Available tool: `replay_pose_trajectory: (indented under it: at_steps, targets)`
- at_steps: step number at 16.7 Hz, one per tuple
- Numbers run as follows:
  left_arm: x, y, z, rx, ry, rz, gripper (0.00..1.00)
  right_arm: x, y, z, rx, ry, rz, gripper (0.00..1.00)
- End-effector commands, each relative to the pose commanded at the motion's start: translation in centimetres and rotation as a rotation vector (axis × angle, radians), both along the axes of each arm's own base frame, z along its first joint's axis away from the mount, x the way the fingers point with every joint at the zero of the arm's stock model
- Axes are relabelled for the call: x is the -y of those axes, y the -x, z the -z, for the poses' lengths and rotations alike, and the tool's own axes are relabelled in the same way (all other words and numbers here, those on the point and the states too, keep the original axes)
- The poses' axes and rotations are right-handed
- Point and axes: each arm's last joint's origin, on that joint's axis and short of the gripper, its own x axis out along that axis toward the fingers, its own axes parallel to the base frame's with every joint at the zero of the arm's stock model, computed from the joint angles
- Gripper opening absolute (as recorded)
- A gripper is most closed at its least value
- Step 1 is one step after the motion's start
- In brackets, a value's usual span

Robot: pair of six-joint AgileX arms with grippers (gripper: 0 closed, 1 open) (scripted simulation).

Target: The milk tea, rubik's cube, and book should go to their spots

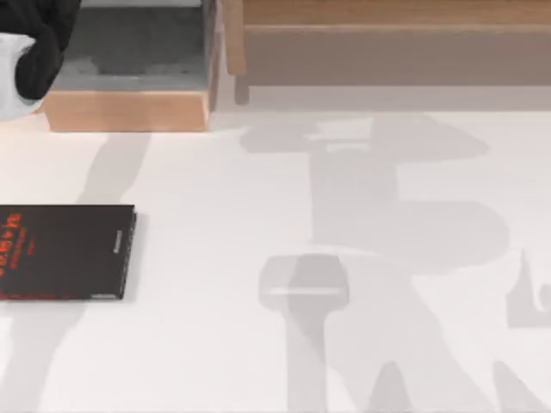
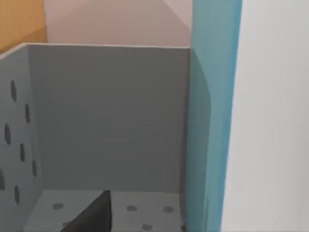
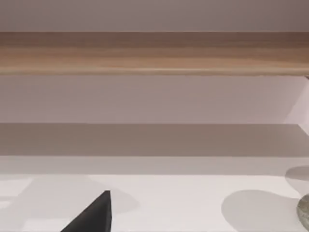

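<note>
The book (image 2: 212, 121) stands upright, its teal-blue cover edge close to the left wrist camera with a white face beside it. It sits at the side of a grey box compartment (image 2: 106, 116) with dotted walls and floor. My left arm (image 1: 34, 52) hangs over that wooden box (image 1: 129, 107) at the table's far left. A black part of my left gripper (image 2: 91, 215) shows low over the box floor. A black part of my right gripper (image 3: 91, 212) hovers above the bare table, facing the shelf. The milk tea and the rubik's cube are out of view.
A thin black book with red lettering (image 1: 65, 251) lies flat near the left edge. A long wooden shelf (image 1: 387, 43) runs along the back right. Something greyish and rounded (image 3: 304, 210) peeks in at the right wrist view's edge. Arm shadows fall across the white table (image 1: 224, 258).
</note>
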Motion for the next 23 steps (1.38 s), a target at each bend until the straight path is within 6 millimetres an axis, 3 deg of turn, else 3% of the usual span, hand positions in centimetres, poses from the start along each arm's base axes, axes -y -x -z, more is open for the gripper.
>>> replay_pose_trajectory:
  at_steps: [7,14,18,23]
  targets:
    - [0.0,-0.3,0.6,-0.014,-0.001,0.001,1.00,0.0,0.0,0.0,0.000,0.000,0.000,1.00]
    - [0.3,-3.1,0.6,-0.010,0.000,0.006,1.00,0.0,0.0,0.0,0.000,0.000,0.000,1.00]
    - [0.3,-3.3,0.6,-0.010,0.000,0.006,1.00,0.0,0.0,0.0,0.000,0.000,0.000,1.00]
    - [0.3,-3.3,0.6,-0.010,0.000,0.006,0.62,0.0,0.0,0.0,0.000,0.000,0.000,1.00]
